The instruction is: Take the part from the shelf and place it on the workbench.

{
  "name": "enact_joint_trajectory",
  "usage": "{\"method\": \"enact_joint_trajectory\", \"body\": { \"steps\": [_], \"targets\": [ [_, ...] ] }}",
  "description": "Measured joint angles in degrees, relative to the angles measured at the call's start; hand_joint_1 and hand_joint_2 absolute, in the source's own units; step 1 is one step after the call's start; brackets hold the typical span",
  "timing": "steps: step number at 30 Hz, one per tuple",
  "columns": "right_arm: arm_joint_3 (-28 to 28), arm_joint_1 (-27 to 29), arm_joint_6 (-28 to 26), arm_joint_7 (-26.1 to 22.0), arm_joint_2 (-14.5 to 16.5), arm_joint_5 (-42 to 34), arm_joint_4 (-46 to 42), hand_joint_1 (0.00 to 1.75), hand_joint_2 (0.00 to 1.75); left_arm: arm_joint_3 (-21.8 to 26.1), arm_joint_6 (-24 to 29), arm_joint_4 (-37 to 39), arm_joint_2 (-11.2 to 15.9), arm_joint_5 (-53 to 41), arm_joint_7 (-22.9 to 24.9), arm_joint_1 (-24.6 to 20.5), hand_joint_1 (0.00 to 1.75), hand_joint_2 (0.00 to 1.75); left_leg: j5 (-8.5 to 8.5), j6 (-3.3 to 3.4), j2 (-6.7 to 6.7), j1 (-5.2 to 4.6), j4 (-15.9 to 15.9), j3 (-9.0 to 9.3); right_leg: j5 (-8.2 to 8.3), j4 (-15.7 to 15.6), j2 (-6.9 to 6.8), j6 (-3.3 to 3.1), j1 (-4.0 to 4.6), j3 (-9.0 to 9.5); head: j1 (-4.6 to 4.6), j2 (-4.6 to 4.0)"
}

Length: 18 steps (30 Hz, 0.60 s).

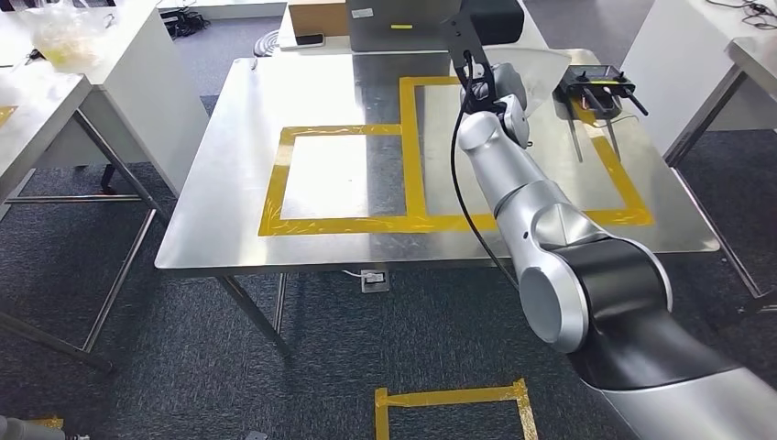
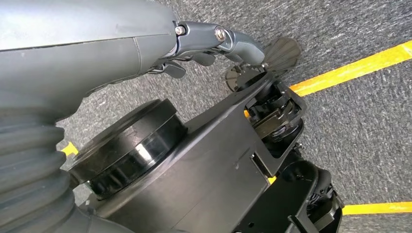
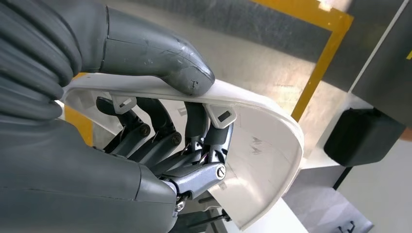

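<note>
The part is a white curved plastic shell. My right hand grips it, with the thumb pressed on its outer face and the dark fingers curled under its inner side. In the head view my right arm reaches out over the steel workbench, and the right hand holds the part above the far right taped rectangle. The left hand hangs beside my body over the grey carpet, fingers loosely bent and holding nothing.
Yellow tape marks two rectangles on the workbench. A black tool with thin rods lies at its far right. A grey case and a cardboard box stand behind it. White tables flank the left.
</note>
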Motion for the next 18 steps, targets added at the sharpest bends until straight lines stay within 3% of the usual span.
{"method": "enact_joint_trajectory", "body": {
  "steps": [10, 18],
  "targets": [
    [-1.0, -0.9, -0.1, 2.1, -0.9, 1.1, 0.0, 1.75, 1.75, 1.8, 0.0, 0.0, -0.5, 1.7, -0.2, 1.3, 0.00, 1.75, -0.06, -0.30, -0.01, 0.02, 0.0, -0.05, -0.12, 0.0, -0.01, -0.08, -0.13, -0.01, 0.01, 0.00],
    [-1.0, -1.2, 0.3, 2.2, -1.1, 1.5, 0.2, 1.75, 1.75, 2.5, 0.0, 0.0, -0.5, 1.8, -0.9, 1.8, 0.00, 1.75, -0.29, -0.01, -0.03, -0.16, 0.2, -0.21, -0.12, -0.2, -0.05, 0.16, -0.30, 0.06, 0.00, 0.00]
  ]
}}
